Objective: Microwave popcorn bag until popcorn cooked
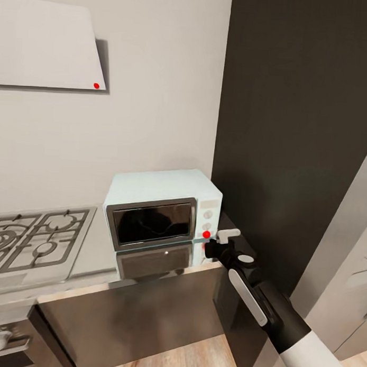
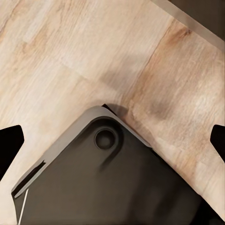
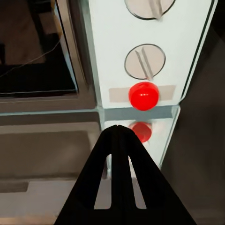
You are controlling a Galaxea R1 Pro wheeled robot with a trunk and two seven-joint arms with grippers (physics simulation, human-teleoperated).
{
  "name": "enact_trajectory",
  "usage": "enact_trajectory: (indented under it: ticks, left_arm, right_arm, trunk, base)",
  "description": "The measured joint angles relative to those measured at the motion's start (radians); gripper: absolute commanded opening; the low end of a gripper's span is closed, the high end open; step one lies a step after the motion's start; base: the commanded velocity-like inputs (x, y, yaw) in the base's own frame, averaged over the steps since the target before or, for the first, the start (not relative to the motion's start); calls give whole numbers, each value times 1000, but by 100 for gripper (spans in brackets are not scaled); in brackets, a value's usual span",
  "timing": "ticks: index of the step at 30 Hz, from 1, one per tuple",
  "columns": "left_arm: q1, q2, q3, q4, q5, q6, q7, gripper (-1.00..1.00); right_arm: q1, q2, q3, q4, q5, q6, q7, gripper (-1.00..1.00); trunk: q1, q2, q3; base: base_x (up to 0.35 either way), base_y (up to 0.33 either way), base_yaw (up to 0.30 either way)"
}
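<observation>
A small pale mint-blue microwave [image 1: 162, 208] with a dark glass door stood shut on the glossy grey countertop, near its front edge, beside a tall dark cabinet [image 1: 296, 129]. The right gripper [image 3: 117, 129], jaws closed, pointed just below the microwave's red button [image 3: 144, 95]. The left gripper's fingers [image 2: 10, 140] were spread over wood floor [image 2: 70, 51].
</observation>
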State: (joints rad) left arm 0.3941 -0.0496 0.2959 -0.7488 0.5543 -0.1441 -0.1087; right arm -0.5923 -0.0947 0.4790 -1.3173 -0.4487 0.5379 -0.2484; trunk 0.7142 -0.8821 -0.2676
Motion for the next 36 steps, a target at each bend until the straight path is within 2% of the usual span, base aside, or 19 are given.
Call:
enact_trajectory:
  ticks: [10,14,18,26,36]
  left_arm:
    - [-2,0,0,1,2,1,0,100]
    - [-3,0,-1,0,3,1,2,100]
    - [-3,0,0,1,2,1,1,100]
    - [-3,0,1,0,11,4,0,100]
    - [-3,0,2,0,12,5,1,100]
  right_arm:
    - [-17,3,2,86,-2,-7,1,-100]
    - [-33,4,2,129,-2,-47,2,-100]
    - [-37,4,2,140,-2,-59,3,-100]
    - [-37,5,7,168,2,-65,6,-100]
    - [-37,43,12,181,3,-65,7,-100]
  trunk:
    - [0,0,0]
    - [0,0,0]
    - [0,0,0]
    - [0,0,0]
    - [0,0,0]
  base:
    - [5,-3,0]
    - [107,-71,0]
    - [236,-108,0]
    - [35,-14,0]
    - [39,26,0]
